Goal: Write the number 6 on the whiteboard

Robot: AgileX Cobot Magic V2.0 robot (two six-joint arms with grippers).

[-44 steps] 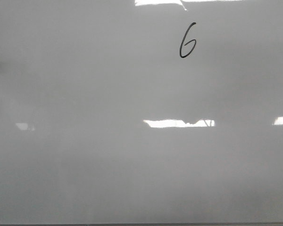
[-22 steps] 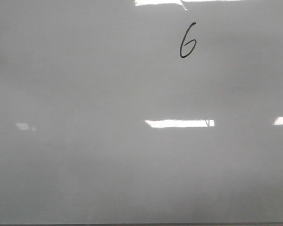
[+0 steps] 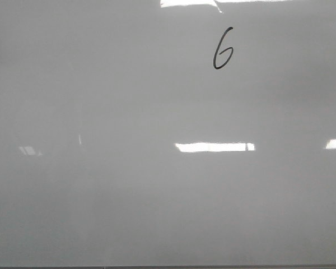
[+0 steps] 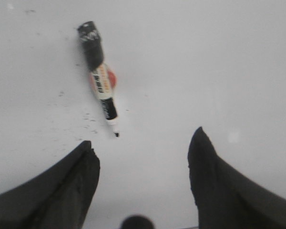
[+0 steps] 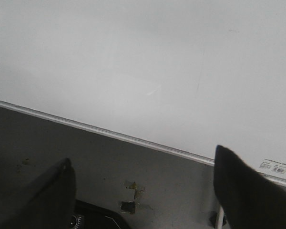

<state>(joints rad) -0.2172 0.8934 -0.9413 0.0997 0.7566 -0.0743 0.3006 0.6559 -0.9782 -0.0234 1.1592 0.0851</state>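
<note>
On the whiteboard [image 3: 129, 185], number 6 [image 3: 222, 48] written; marker [image 4: 99, 76] lies loose. Left pincer [image 4: 143, 157] and right pincer [image 5: 143, 176] both spread, empty.

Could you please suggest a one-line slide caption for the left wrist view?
Open left gripper above the whiteboard, the uncapped marker lying released on it.

One whiteboard [image 3: 129, 112], bearing one 6 [image 3: 222, 49]. One marker [image 4: 100, 80] lying on the board in the left wrist view. Two grippers, left [image 4: 142, 155] and right [image 5: 143, 174], each showing two dark fingers. One small printed label [image 5: 275, 168] at the board's edge
</note>
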